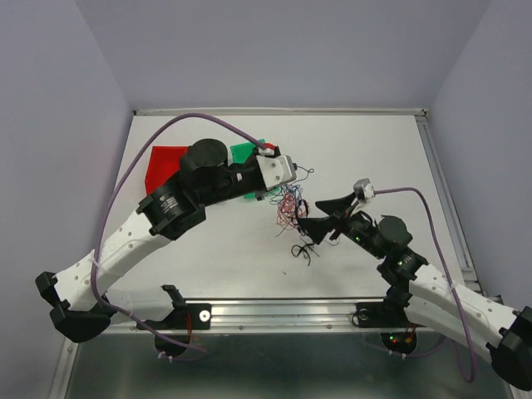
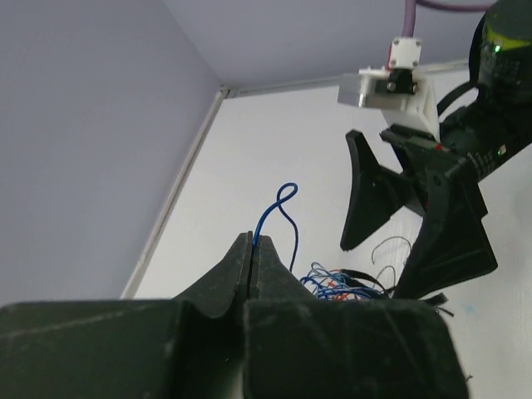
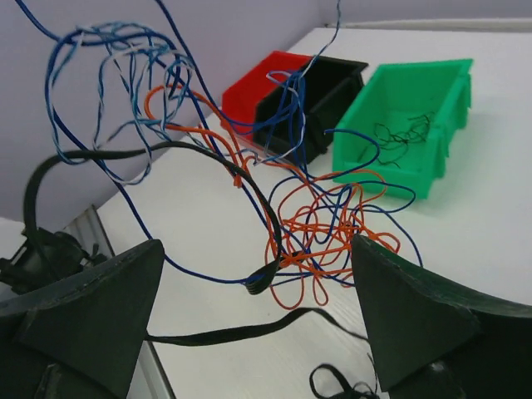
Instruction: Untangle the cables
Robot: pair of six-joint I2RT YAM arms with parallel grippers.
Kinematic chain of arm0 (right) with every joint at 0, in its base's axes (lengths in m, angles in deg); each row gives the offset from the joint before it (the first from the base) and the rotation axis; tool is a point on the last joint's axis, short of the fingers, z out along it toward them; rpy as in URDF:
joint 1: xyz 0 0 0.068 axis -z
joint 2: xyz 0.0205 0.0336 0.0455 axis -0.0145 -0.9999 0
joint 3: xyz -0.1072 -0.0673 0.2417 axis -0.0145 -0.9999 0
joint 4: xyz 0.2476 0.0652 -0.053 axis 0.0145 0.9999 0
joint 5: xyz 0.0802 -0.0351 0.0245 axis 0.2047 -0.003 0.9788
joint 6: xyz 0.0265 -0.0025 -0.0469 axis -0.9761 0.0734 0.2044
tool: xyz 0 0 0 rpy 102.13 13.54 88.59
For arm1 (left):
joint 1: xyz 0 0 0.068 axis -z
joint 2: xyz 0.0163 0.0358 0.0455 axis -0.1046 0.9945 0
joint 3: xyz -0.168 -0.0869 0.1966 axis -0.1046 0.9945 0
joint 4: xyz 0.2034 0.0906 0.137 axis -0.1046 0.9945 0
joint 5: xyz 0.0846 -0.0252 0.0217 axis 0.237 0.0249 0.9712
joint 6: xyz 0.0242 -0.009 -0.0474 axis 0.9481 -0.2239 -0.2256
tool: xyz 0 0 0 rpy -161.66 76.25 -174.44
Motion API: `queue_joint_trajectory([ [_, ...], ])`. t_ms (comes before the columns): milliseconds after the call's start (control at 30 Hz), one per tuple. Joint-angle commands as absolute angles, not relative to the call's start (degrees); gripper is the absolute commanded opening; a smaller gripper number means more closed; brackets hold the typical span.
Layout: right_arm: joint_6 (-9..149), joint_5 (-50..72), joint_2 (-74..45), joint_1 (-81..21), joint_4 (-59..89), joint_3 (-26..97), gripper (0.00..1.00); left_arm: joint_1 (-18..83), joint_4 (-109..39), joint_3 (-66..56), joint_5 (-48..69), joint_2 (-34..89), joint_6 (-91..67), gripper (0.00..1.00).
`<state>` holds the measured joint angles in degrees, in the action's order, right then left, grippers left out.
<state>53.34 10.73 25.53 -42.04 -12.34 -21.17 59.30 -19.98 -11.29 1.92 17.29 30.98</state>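
The cables are a tangle of thin blue, orange-red and black wires at the table's middle, lifted partly off the surface. My left gripper is shut on a blue wire that loops up out of its closed jaws; the tangle hangs just beyond. My right gripper is open, its fingers on either side of the tangle's lower part. A flat black cable arcs through the tangle between the right gripper's fingers. Loose black wire lies on the table near it.
A red bin, a black bin and a green bin holding some black wire stand in a row behind the tangle. In the top view the red bin and green bin lie partly under my left arm.
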Motion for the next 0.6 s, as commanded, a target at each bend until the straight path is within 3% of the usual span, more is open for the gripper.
queue_joint_trajectory([
  [0, 55.5, 21.7, 21.9, -42.1, -25.6, -20.0, 0.99, 59.7, -15.7, -19.3, -1.6, 16.5, 27.8, 0.00],
  [133, 55.6, 25.5, 14.3, -42.1, -27.5, -16.1, 0.97, 59.9, -14.8, -22.5, -3.0, 18.8, 26.5, 0.00],
  [200, 55.1, 24.9, 10.9, -42.1, -27.6, -14.7, 0.91, 60.0, -14.8, -23.7, -2.9, 19.6, 26.2, 0.00],
  [333, 53.8, 24.1, 6.7, -42.3, -27.4, -13.3, 0.59, 60.0, -14.9, -25.1, -3.5, 20.5, 25.2, 0.00],
  [400, 53.1, 23.8, 7.7, -42.3, -27.5, -13.8, 0.50, 60.0, -15.5, -25.0, -3.6, 20.0, 24.2, 0.00],
  [433, 52.9, 23.9, 8.4, -42.3, -27.5, -13.9, 0.36, 60.0, -15.7, -24.9, -4.1, 19.3, 24.0, 0.00],
  [533, 52.0, 23.5, 10.6, -42.4, -27.3, -14.6, 0.15, 60.0, -16.4, -24.6, -4.4, 17.7, 22.9, 0.00],
  [567, 51.6, 22.1, 12.3, -42.4, -24.4, -14.3, 0.01, 60.0, -17.3, -24.6, -2.6, 17.2, 22.7, 0.00],
])
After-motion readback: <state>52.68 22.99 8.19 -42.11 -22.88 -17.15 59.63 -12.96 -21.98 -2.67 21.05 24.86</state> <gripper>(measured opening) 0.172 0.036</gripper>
